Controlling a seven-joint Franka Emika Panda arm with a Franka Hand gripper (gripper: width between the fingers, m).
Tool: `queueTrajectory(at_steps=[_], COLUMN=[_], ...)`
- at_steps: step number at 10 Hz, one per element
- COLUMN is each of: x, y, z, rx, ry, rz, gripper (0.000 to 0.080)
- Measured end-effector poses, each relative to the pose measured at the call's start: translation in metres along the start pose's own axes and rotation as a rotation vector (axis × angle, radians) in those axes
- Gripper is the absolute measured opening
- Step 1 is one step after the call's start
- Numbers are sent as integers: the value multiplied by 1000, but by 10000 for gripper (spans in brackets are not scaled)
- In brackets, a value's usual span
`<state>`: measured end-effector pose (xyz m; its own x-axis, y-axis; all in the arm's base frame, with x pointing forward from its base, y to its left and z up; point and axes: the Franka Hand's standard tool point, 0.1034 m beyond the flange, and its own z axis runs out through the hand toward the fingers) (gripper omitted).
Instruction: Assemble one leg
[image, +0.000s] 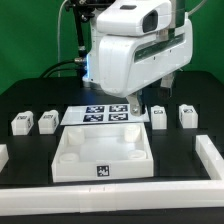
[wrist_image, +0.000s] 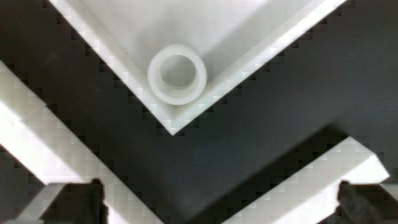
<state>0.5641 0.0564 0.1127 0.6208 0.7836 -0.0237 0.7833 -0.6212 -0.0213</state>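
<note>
Several white legs lie on the black table in the exterior view: two at the left (image: 20, 123) (image: 46, 121) and two at the right (image: 158, 117) (image: 186, 115). My gripper (image: 135, 106) hangs by the near right corner of the large white square panel (image: 70, 152), away from the legs and touching none. In the wrist view the panel's corner with its round socket (wrist_image: 176, 75) lies below the gripper (wrist_image: 214, 205). The dark fingertips (wrist_image: 63, 203) stand wide apart with nothing between them. No leg shows in the wrist view.
The marker board (image: 108, 115) lies just behind the panel, partly under the arm. A white raised border runs along the table's front (image: 110, 191) and right side (image: 208, 150). The arm's big white body (image: 135, 50) hides the table's far middle.
</note>
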Motion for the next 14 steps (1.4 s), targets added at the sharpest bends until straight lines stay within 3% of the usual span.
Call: queueTrajectory(at_steps=[6,8,10,11,12,14], x=[-2,-34,-83,-108,-122,-135], y=[-2,-34,-59,-62,-59,-55], z=[1,12,32,48,62,81], rx=[-2,5,-5,0,6,28], ry=[2,-11,1,4,9,11], rz=[-16,-146,-425,-548,-609,-664], gripper=[650,650,650,650,650,650])
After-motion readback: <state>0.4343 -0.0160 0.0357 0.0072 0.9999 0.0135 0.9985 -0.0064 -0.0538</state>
